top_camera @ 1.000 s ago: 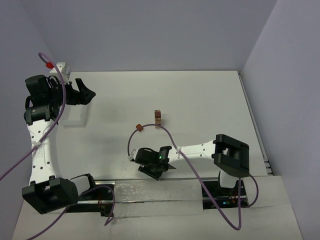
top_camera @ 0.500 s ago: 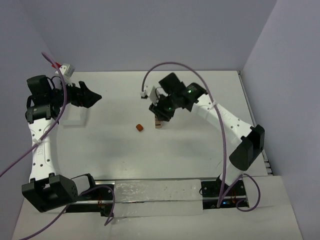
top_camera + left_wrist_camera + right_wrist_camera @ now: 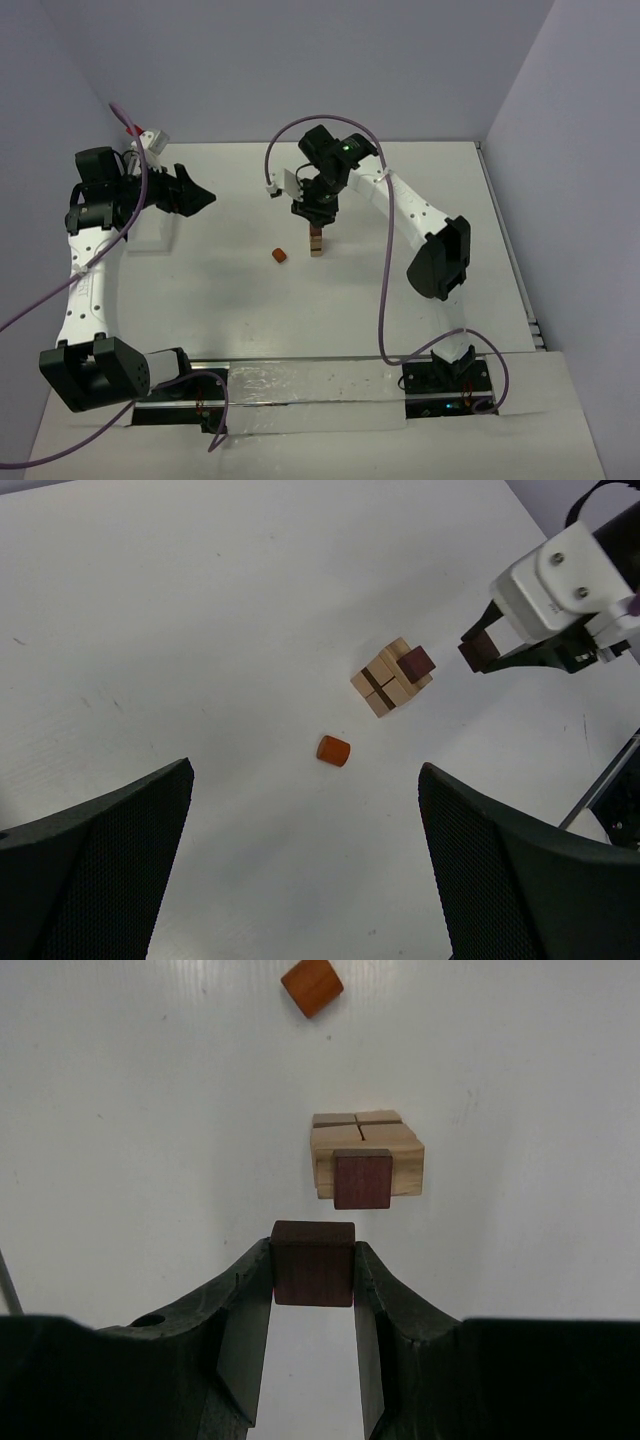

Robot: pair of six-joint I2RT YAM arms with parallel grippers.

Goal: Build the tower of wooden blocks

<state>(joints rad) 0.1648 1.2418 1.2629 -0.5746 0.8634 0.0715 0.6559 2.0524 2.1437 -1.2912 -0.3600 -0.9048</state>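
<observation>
Tower (image 3: pixel 372 1145): mid-table, pale base, one reddish cube (image 3: pixel 362 1180) on top; layer count unclear. My right gripper (image 3: pixel 312 1260): clamped on dark block (image 3: pixel 478 652), just short of tower. My left gripper (image 3: pixel 305 775): wide, empty. Orange piece (image 3: pixel 312 986): loose, unplaced.

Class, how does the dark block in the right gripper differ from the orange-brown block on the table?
The held block is dark brown; the loose block is orange-brown. The held block is clamped in the right gripper, off the table; the loose block lies free on it. The held block is near the tower; the loose block lies apart. Both are small.
</observation>
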